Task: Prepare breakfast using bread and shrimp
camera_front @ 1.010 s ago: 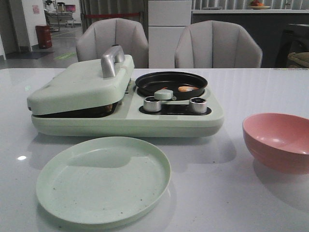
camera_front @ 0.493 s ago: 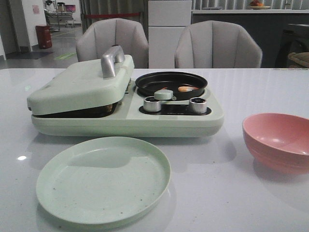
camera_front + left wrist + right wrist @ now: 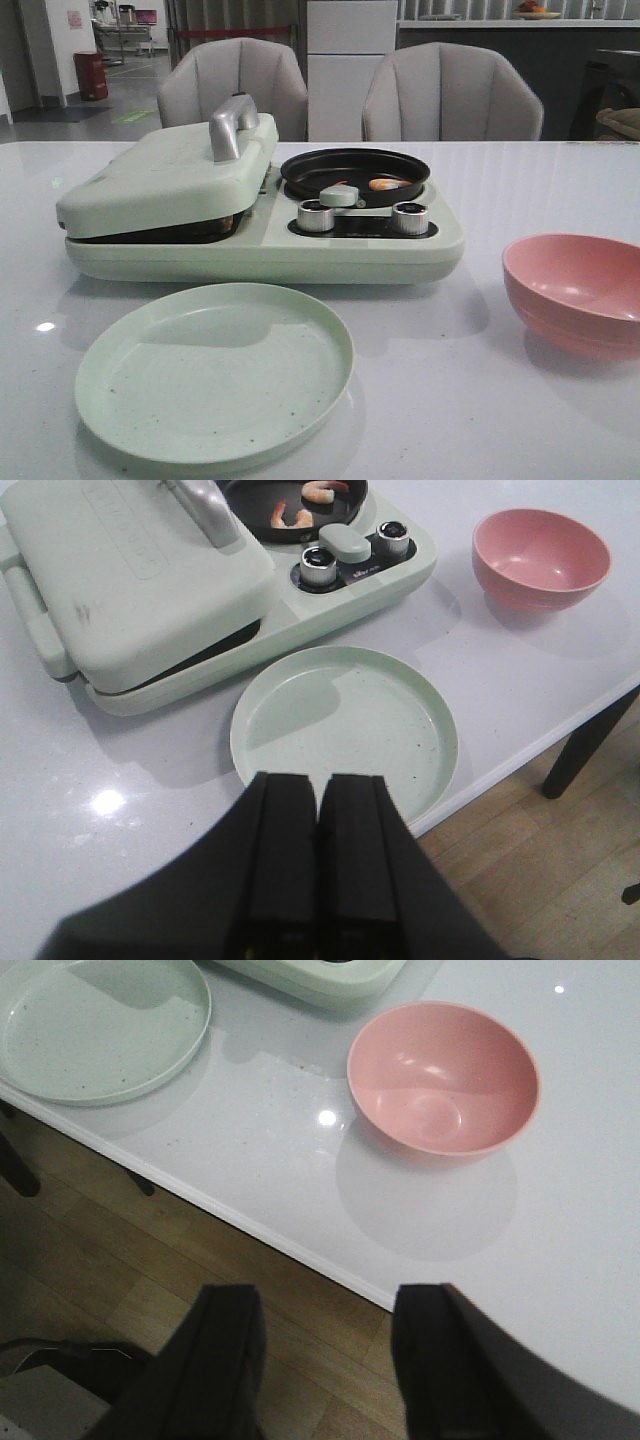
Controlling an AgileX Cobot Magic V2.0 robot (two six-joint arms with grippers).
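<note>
Shrimp (image 3: pixel 320 491): curved orange-pink pieces lying in the round black pan (image 3: pixel 355 170) at upper centre of the front view, one (image 3: pixel 387 184) showing just behind the pale green lever knob (image 3: pixel 338 195); two seen in the left wrist view at top centre. Bread not visible anywhere; possibly under the closed hinged lid (image 3: pixel 170 180) with the silver handle (image 3: pixel 232 125), cannot tell. Pale green breakfast maker (image 3: pixel 300 250) standing mid-frame on the white table (image 3: pixel 450 400), two silver dials (image 3: pixel 316 215) along its front edge. Round pale green plate (image 3: pixel 215 370) just before it in the lower left, bare. Pink bowl (image 3: pixel 580 290) at the right edge, well apart from the plate. Left gripper (image 3: pixel 318 810) clenched, fingers pressed together with nothing between, hanging above the plate's near rim. Right gripper (image 3: pixel 325 1330) partly open, holding nothing, over the table edge and wooden floor (image 3: pixel 150 1260) beside the bowl.
</note>
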